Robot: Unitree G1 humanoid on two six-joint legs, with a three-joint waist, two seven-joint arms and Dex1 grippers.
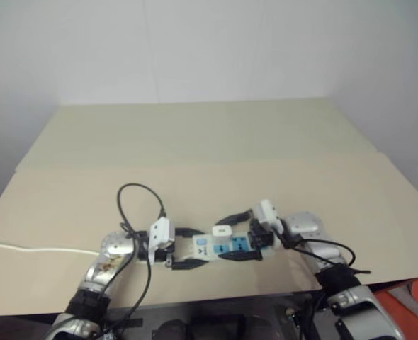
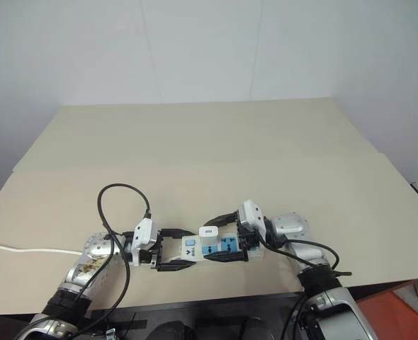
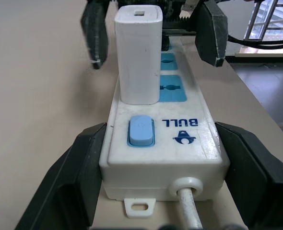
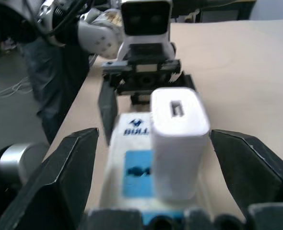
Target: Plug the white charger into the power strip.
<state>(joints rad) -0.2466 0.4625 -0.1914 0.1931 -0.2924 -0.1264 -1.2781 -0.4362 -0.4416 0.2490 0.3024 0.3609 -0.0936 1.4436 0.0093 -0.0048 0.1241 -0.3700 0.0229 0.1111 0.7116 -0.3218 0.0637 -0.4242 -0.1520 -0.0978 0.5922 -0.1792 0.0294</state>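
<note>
The power strip (image 1: 230, 247) lies on the beige table (image 1: 195, 142) near its front edge, between my two grippers. My left gripper (image 1: 198, 248) is shut on its switch end, a black finger (image 3: 69, 177) pressed against each long side. The white charger (image 1: 220, 230) stands upright in the socket beside the blue switch (image 3: 140, 130). My right gripper (image 1: 218, 239) reaches in from the opposite end and stands open. Its fingers (image 4: 69, 172) flank the charger (image 4: 177, 139) with a gap on each side and touch neither face.
The strip's thin white cord (image 1: 32, 248) runs off to the left across the table. A black cable (image 1: 134, 195) loops above my left wrist. The table's front edge (image 1: 216, 301) is just below the grippers. A white wall rises behind the far edge.
</note>
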